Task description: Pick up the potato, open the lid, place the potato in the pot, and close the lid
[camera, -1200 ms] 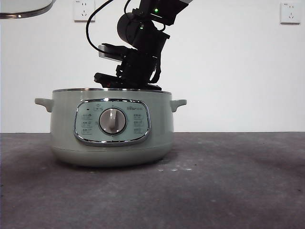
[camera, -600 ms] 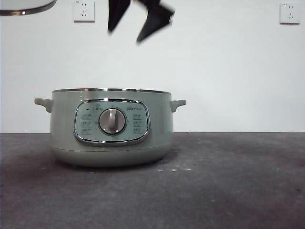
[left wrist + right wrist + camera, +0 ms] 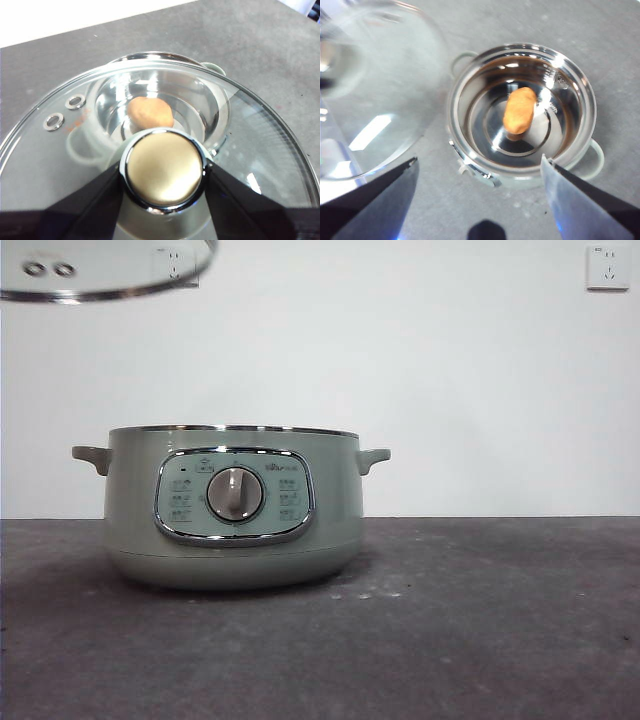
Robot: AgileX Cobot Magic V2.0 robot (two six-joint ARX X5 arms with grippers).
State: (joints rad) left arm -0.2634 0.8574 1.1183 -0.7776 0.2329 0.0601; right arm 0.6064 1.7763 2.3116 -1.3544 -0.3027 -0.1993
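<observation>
The sage-green pot [image 3: 232, 508] stands open on the grey table. The orange-brown potato [image 3: 519, 110] lies on the pot's steel floor; it also shows through the glass in the left wrist view [image 3: 150, 112]. My left gripper [image 3: 164, 172] is shut on the knob of the glass lid [image 3: 260, 125] and holds it in the air above and to the left of the pot; the lid's rim shows at the top left of the front view [image 3: 110, 270]. My right gripper [image 3: 480, 175] is open and empty, high above the pot [image 3: 520, 112].
White wall with outlets [image 3: 608, 266] behind the table. The grey tabletop [image 3: 480, 640] stretches to the right of the pot and in front of it.
The right arm has lifted from inside the pot's rim up out of the front view. The lid has moved right, further into view at the top left.
</observation>
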